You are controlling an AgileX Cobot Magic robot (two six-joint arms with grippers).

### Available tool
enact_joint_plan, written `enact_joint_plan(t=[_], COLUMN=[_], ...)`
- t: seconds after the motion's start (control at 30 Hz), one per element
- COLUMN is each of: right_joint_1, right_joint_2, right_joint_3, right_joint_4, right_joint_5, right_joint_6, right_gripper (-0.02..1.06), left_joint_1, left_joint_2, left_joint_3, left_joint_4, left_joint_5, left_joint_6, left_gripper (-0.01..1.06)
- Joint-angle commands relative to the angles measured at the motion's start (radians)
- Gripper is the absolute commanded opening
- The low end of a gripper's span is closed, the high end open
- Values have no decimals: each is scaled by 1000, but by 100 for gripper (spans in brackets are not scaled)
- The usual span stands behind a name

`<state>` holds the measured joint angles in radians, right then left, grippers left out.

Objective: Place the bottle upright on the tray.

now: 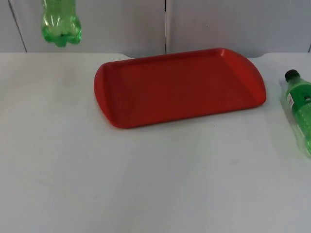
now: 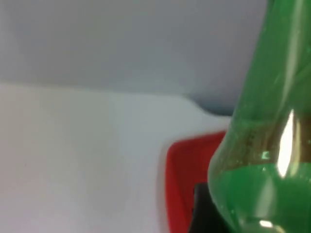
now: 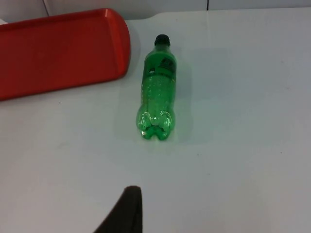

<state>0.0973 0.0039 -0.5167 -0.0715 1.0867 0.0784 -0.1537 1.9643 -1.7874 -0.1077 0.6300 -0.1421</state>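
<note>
A green plastic bottle [image 1: 61,22] hangs in the air above the table's far left, base downward, left of the red tray [image 1: 180,87]. In the left wrist view the same bottle [image 2: 262,145] stands close against a black fingertip [image 2: 203,209] of my left gripper, which is shut on it, with the tray's corner [image 2: 187,160] below. A second green bottle [image 1: 300,109] with a black cap lies on its side on the table, right of the tray. My right gripper's fingertip [image 3: 125,211] hovers short of that lying bottle [image 3: 158,87], apart from it.
The tray [image 3: 58,48] lies empty at the table's far middle, near the grey partition wall [image 1: 121,24]. White table top [image 1: 146,184] stretches in front of the tray.
</note>
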Motion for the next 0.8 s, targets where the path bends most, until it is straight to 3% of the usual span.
enact_joint_plan(t=[0.0, 0.53, 0.6, 0.63, 0.77], right_joint_1=[-8, -8, -8, -8, -8], right_joint_2=[-4, -4, -4, -4, -4], right_joint_3=[0, 0, 0, 0, 0], right_joint_4=[4, 4, 4, 4, 4], right_joint_5=[-7, -7, -7, -7, -7], right_joint_6=[-4, -4, -4, -4, -4], right_gripper=[105, 105, 105, 105, 105], left_joint_1=[-22, -164, -180, -180, -185], left_joint_2=[-32, -147, -188, -188, -266], left_joint_3=[-3, 2, 66, 66, 279], left_joint_4=[-18, -11, -11, -11, -13], left_joint_5=[-39, -274, -380, -380, -668], left_joint_6=[11, 92, 95, 95, 95], left_gripper=[0, 0, 0, 0, 0])
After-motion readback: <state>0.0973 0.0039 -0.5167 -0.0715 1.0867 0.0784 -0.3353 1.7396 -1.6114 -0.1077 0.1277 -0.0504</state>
